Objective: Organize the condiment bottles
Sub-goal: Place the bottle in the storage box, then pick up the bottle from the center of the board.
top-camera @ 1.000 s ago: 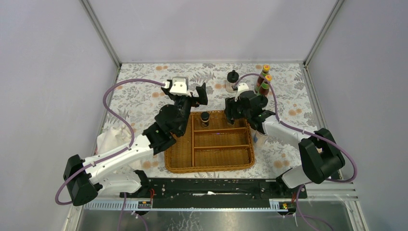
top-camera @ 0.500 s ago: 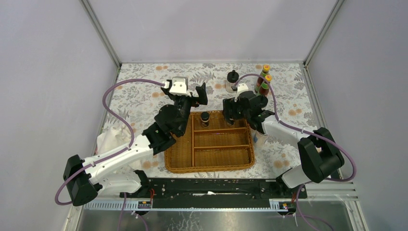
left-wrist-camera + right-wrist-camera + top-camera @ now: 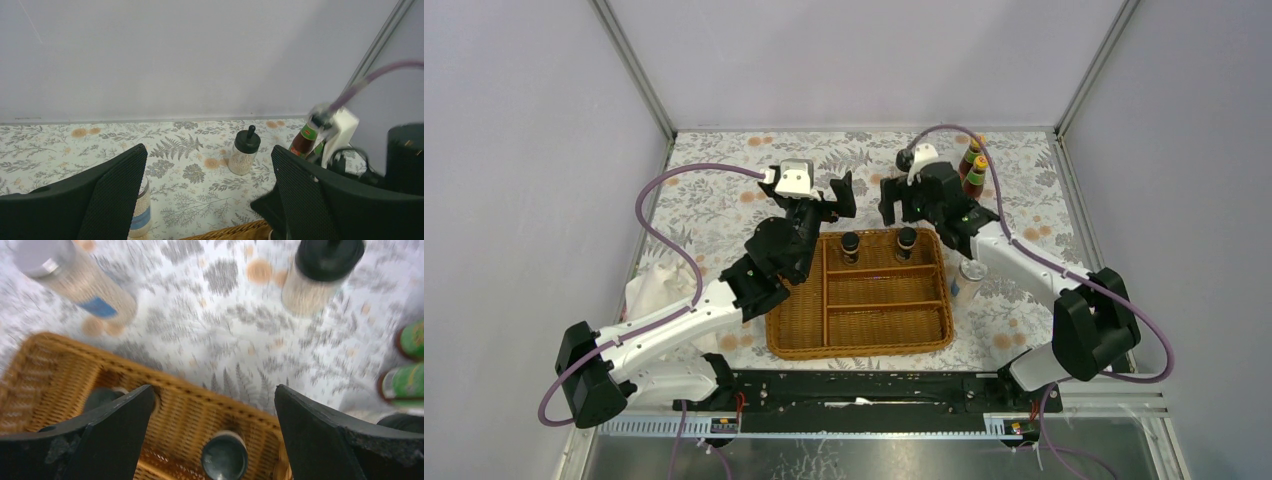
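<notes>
Changing: a second dark jar (image 3: 906,238) now shows in the basket's (image 3: 860,349) top row, just beside the first dark jar (image 3: 850,243). A second ago the right arm was covering that spot.
right end effector (image 3: 212,407): fingers apart and empty, pulled back toward the upper middle of the top view. Its wrist cam looks down on the jar it let go.
left end effector (image 3: 207,165): fingers wide apart, empty, hanging over the bench (image 3: 724,190) just past the basket's top left corner. Hasn't budged.
out on the bench: cream jar (image 3: 244,151) at upper middle, red-green bottles (image 3: 975,180) at upper right, a shaker (image 3: 969,275) just right of the basket, the other shaker (image 3: 140,210) near the basket's top edge.
missing: can't spot a second cream jar anywhere.
what it means: dark pair looks sorted, so roughly one pair of four done, with three compartments free.
next, my guess: the right arm sits closest to the cream jars.
</notes>
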Motion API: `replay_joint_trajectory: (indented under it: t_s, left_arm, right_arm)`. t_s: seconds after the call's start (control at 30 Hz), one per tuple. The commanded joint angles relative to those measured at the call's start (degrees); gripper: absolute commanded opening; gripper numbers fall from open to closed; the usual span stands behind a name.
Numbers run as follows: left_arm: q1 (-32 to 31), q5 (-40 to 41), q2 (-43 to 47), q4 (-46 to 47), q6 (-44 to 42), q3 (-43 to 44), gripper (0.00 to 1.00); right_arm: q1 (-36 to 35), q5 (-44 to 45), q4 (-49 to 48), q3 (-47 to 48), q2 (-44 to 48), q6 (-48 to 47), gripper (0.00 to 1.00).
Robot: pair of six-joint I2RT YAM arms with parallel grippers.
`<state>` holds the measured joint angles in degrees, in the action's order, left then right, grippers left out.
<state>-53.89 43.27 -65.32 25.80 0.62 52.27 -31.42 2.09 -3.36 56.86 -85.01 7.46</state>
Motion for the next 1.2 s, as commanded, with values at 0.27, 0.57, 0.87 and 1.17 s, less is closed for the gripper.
replay_joint_trajectory:
  t_s: [0.27, 0.57, 0.87, 1.17]
  left_arm:
    - [0.49, -0.98, -0.18, 1.39, -2.27, 5.52, 0.99]
    - [3.20, -6.02, -6.46, 0.26, -4.64, 13.32, 0.99]
    - [12.09, -18.88, -16.90, -7.29, 2.40, 24.45, 0.99]
    - [21.53, -30.90, -24.52, -8.81, 10.90, 29.19, 0.99]
  right_arm:
    - [-0.62, 8.92, -6.53, 18.52, 3.54, -2.17, 1.00]
    - [1.07, 21.61, -7.09, 29.21, -3.90, -15.77, 0.99]
    - [9.54, 30.54, 6.07, 43.40, -15.25, -10.31, 0.93]
    - [19.28, 26.86, 14.96, 54.84, -25.82, -7.83, 0.90]
